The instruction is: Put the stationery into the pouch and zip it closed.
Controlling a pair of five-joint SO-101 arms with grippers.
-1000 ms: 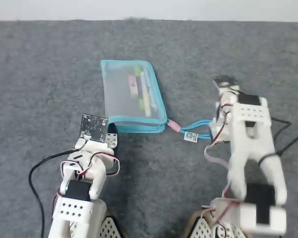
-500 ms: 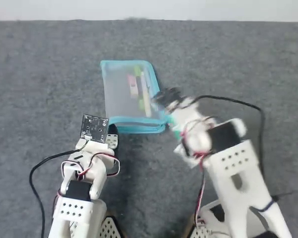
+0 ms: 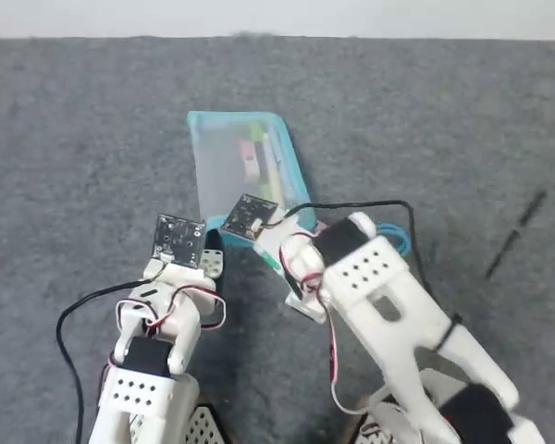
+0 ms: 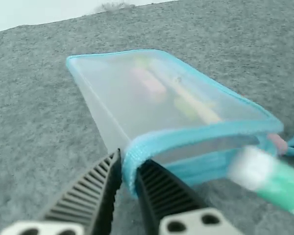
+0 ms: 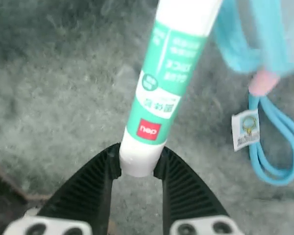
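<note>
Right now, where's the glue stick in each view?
High view: glue stick, a green sliver under the right arm at the pouch corner.
Left wrist view: glue stick, blurred, beside the pouch's near end.
Right wrist view: glue stick clamped in the right gripper.
Shared landmark: the pouch's blue edging.

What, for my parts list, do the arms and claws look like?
The left arm and right arm are white shells with rows of round holes, trailing black cables and red wires. The left claw and right claw are black with ribbed inner faces.
</note>
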